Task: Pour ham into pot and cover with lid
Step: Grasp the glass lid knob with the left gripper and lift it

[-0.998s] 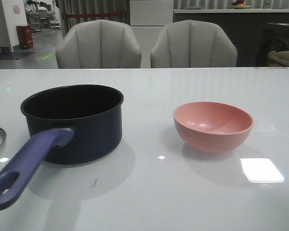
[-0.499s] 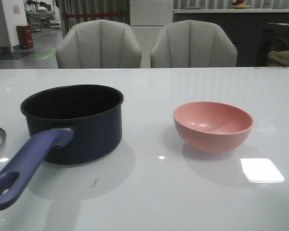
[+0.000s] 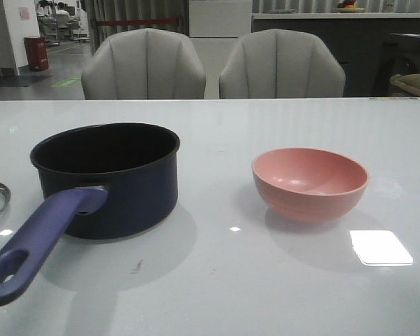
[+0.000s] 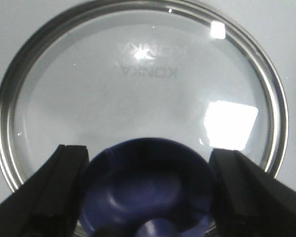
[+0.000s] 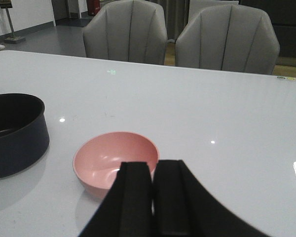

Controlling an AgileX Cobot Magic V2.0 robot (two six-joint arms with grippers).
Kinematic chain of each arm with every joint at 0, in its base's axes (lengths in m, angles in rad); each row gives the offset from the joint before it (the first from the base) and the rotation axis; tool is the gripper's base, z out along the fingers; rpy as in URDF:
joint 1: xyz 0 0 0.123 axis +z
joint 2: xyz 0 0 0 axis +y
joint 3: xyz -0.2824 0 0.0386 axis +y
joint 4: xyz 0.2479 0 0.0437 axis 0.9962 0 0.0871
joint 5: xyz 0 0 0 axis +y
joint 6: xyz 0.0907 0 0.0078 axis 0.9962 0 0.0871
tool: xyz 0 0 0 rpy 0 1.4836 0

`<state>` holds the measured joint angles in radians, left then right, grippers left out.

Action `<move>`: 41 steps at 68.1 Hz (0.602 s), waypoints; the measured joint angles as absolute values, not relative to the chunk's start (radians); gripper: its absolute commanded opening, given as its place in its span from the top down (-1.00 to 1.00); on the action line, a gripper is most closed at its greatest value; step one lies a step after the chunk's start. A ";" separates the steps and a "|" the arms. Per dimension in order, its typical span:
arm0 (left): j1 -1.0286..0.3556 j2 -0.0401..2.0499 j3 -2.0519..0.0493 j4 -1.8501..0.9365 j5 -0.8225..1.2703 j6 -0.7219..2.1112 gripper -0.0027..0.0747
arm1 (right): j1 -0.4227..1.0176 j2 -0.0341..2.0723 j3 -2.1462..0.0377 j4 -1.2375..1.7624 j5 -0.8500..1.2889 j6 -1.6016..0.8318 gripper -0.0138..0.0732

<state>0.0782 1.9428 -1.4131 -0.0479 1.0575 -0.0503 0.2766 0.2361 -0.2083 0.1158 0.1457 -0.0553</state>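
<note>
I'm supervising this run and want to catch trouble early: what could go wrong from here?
The left gripper grips the lid's dark blue knob with jaws closed; an off-centre grip could let the smooth glass lid slip or tilt.

The pot's long handle juts toward the robot, so a low-carried lid might clip it.

The pink bowl looks empty; ham isn't visible, so covering may be premature.

Glossy table, matt cookware, clear glass
Smooth white table [image 3: 280,280] mirroring lamps; matt navy pot [image 3: 112,183] with dull black inside and satin purple handle; matt pink bowl [image 3: 309,183], plastic-looking; clear glass lid [image 4: 138,89] with brushed metal rim, glossy blue knob; upholstered grey chairs [image 3: 143,64]
</note>
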 measured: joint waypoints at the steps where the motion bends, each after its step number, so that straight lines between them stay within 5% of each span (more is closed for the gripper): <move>1: 0.078 1.944 -1.421 -0.048 1.064 -0.050 0.25 | 0.277 0.236 -0.208 0.116 0.146 -0.055 0.31; 24: 0.062 1.939 -1.612 -0.059 1.164 -0.050 0.31 | 0.277 0.236 -0.208 0.116 0.146 -0.055 0.31; 41: -0.084 1.905 -1.797 -0.059 1.181 -0.042 0.31 | 0.277 0.236 -0.208 0.116 0.146 -0.055 0.31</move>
